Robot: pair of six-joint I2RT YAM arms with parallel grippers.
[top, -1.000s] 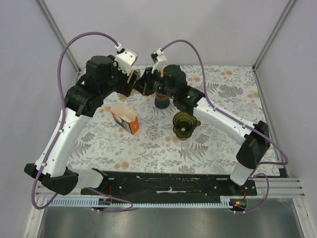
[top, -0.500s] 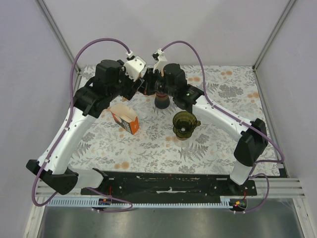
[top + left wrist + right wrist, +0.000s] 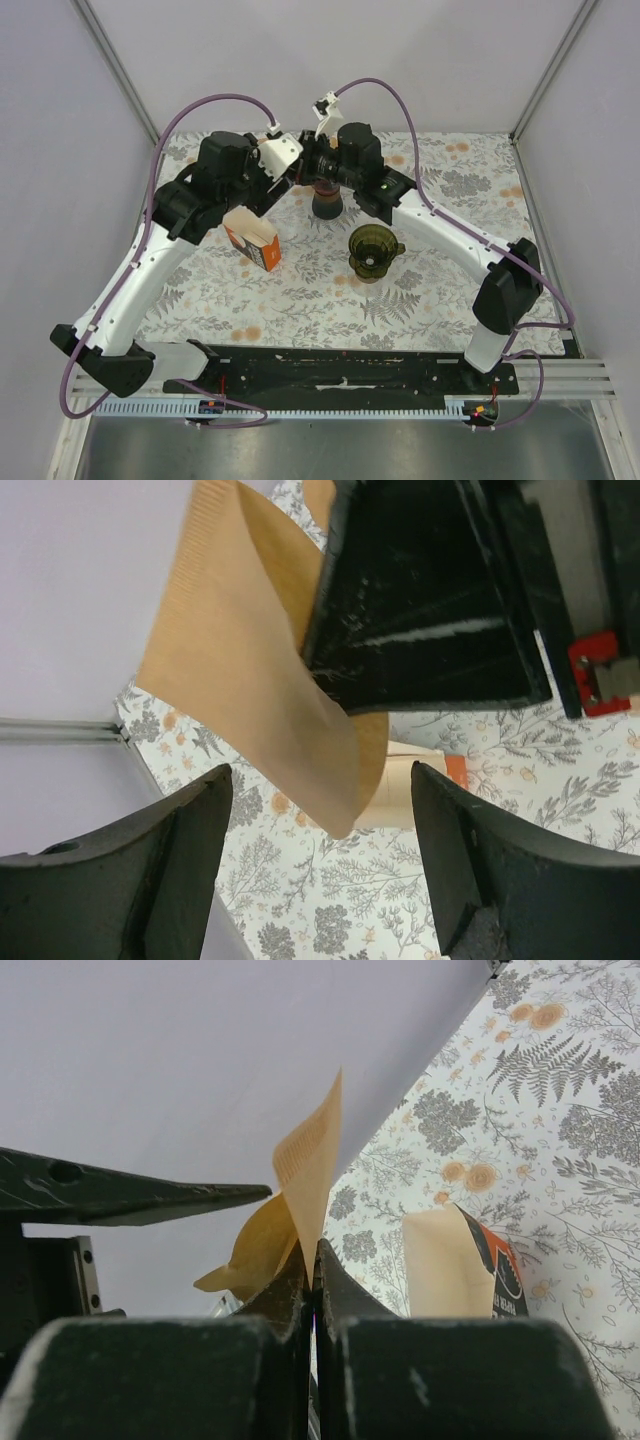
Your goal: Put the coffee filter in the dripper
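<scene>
The brown paper coffee filter (image 3: 310,1160) is pinched in my right gripper (image 3: 313,1250), which is shut on its edge above the back of the table. In the left wrist view the filter (image 3: 250,670) hangs from the right gripper's black fingers (image 3: 430,600), its tip between the spread jaws of my left gripper (image 3: 320,815); the jaws do not touch it. In the top view the two grippers meet, left (image 3: 292,180) and right (image 3: 308,168). The dark translucent dripper (image 3: 372,250) stands empty on the floral mat, nearer than both grippers.
An open orange and white filter box (image 3: 252,238) lies left of the dripper, also in the right wrist view (image 3: 455,1260). A dark cup-like object (image 3: 326,205) stands under the right gripper. Grey walls and frame posts close in the back and sides.
My left arm has come down a little, keeping its gripper up against the right gripper. The filter, earlier seen at the left gripper, is now pinched by the right gripper.
</scene>
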